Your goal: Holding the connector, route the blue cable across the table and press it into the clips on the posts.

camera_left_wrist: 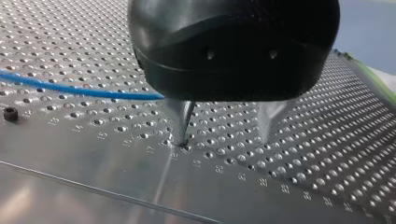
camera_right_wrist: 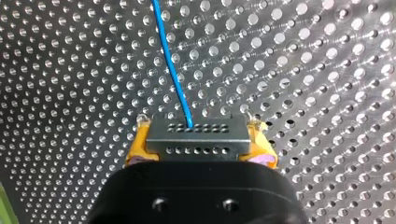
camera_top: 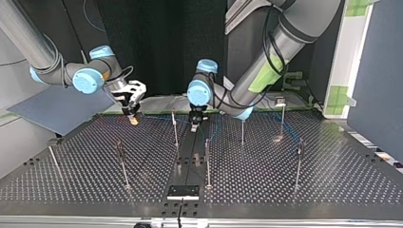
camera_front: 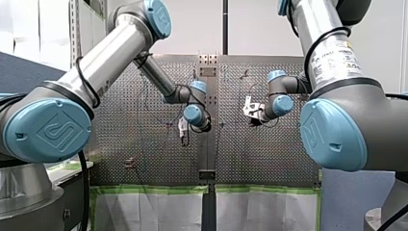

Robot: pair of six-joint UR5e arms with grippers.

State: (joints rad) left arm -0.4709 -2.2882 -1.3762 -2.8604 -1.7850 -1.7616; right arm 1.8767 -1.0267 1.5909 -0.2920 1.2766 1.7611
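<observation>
The connector [camera_right_wrist: 197, 137], a flat grey block with rows of small holes, is clenched between the yellow pads [camera_right_wrist: 137, 147] of my right end effector [camera_right_wrist: 200, 127]. It is held just over the counter [camera_top: 332, 185], near the far edge at the top view's left. The blue cable [camera_right_wrist: 170, 65] leaves the middle of the connector's front face and runs straight ahead above the holes.

In the left wrist view the cable comes in low across the plate and passes out of sight behind one finger of my left end effector [camera_left_wrist: 223, 139]. That end effector is released: its two tapered metal fingers [camera_left_wrist: 183, 119] stand apart, and the tip of the one by the cable touches the counter. I cannot tell whether the cable passes between them.

Thin upright metal posts [camera_top: 207, 161] stand well apart, with wide lanes of bare plate between them. The counter is shiny sheet metal, densely and evenly perforated, with small numbers stamped along one row and a small black screw [camera_left_wrist: 10, 113] set in it. A black plate [camera_top: 183, 191] sits at the near edge in the top view. Green tape [camera_front: 154, 189] lines the counter's near edge in the front view. Beyond the far edge hangs a dark curtain [camera_top: 161, 47], and a grey-blue panel [camera_top: 57, 107] lies at the top view's left.
</observation>
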